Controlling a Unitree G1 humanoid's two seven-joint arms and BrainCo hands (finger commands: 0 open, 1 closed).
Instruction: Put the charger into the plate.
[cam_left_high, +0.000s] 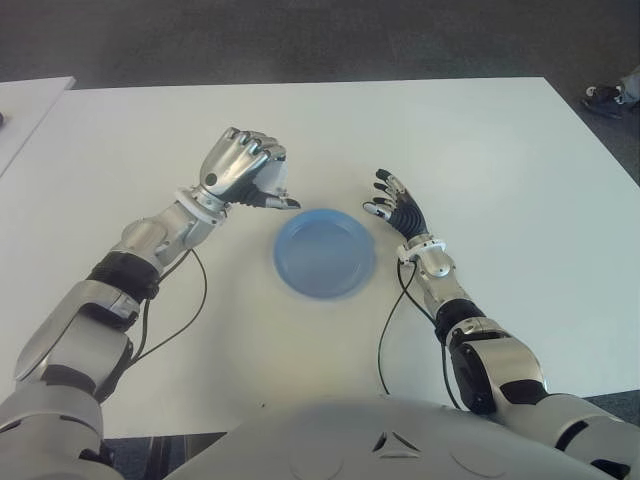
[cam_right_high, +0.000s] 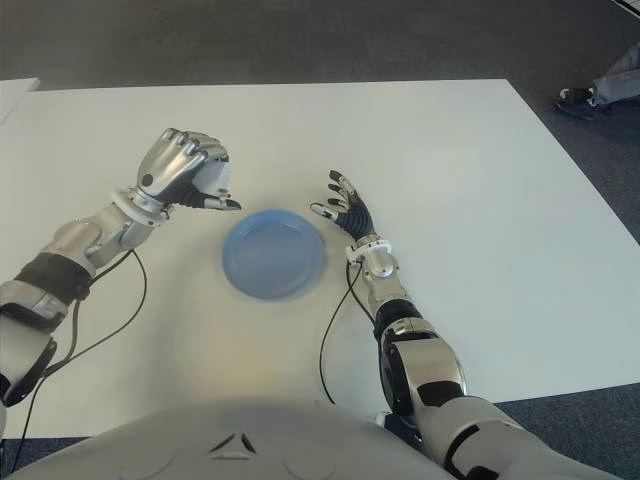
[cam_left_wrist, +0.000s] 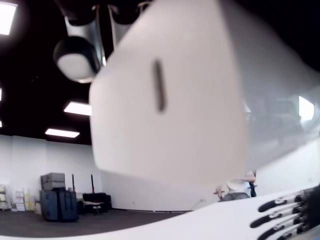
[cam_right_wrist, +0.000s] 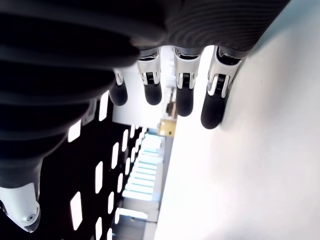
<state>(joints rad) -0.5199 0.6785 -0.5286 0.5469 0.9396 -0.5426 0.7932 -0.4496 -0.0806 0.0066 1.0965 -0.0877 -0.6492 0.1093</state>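
L hand (cam_left_high: 245, 168) fist shut on charger (cam_left_wrist: 170, 95), just left-rear of plate (cam_left_high: 325, 252); R hand (cam_left_high: 400, 212) splayed, empty, plate's right.

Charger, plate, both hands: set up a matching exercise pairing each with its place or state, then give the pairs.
Things:
1. charger
2. plate
3. left hand
4. right hand

States:
A. blue, bare, lying on the white table between the two hands
B. fingers spread, holding nothing, to the right of the plate
C. white block, gripped close before the left wrist camera
D. curled shut, up and to the left of the plate

Pairs: 1-C, 2-A, 3-D, 4-B
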